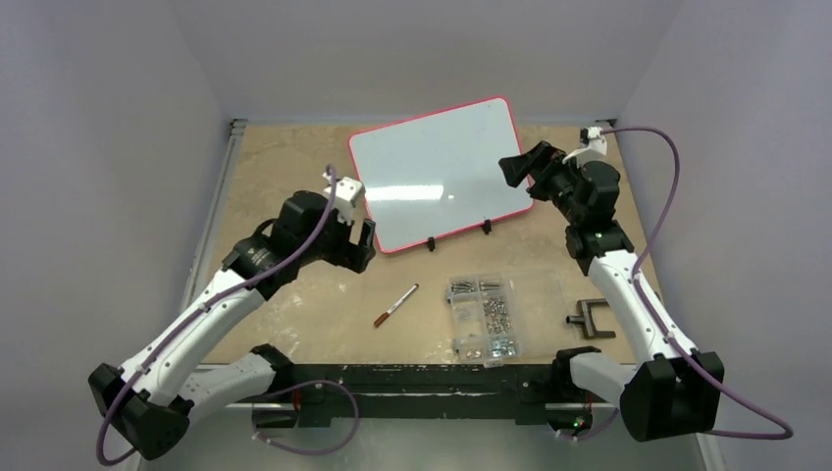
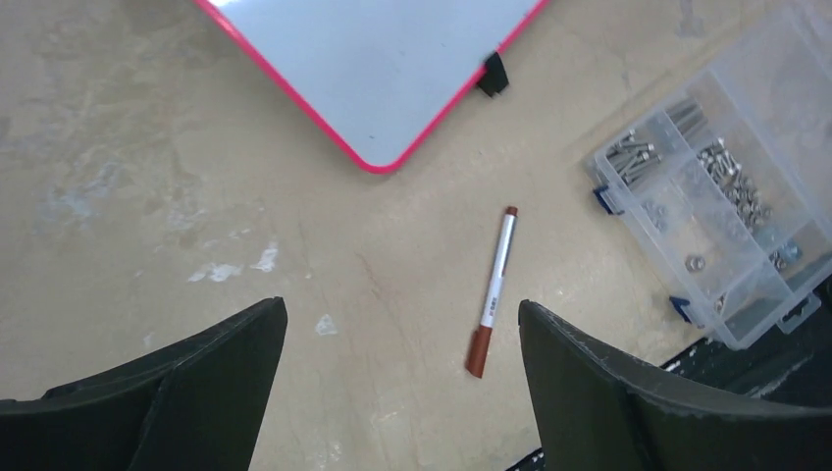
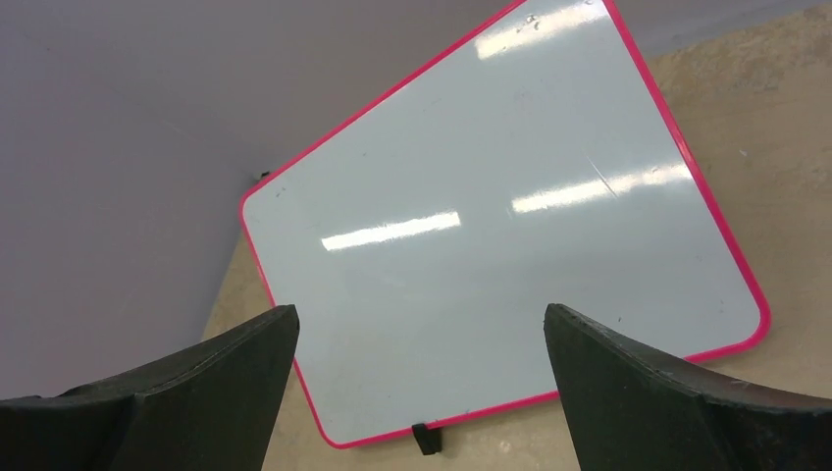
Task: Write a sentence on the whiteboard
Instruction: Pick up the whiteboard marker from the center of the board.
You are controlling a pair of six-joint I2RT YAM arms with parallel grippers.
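Observation:
The whiteboard (image 1: 442, 172) lies flat at the back of the table, white with a pink-red rim. Its face is blank (image 3: 491, 245); no sentence is written yet. A white marker with a brown-red cap (image 1: 395, 305) lies on the table in front of the board. My left gripper (image 1: 359, 245) hovers near the board's near-left corner (image 2: 378, 162), open and empty (image 2: 402, 309), with the marker (image 2: 494, 289) below and just inside its right finger. At the board's right edge my right gripper (image 1: 515, 169) is open and empty, looking down on the board (image 3: 420, 312).
A clear compartment box of screws (image 1: 483, 314) (image 2: 726, 226) sits right of the marker. A black bracket-like tool (image 1: 589, 321) lies near the right arm. Small black clips (image 1: 488, 228) (image 3: 424, 439) line the board's near edge. Walls close in the table on three sides.

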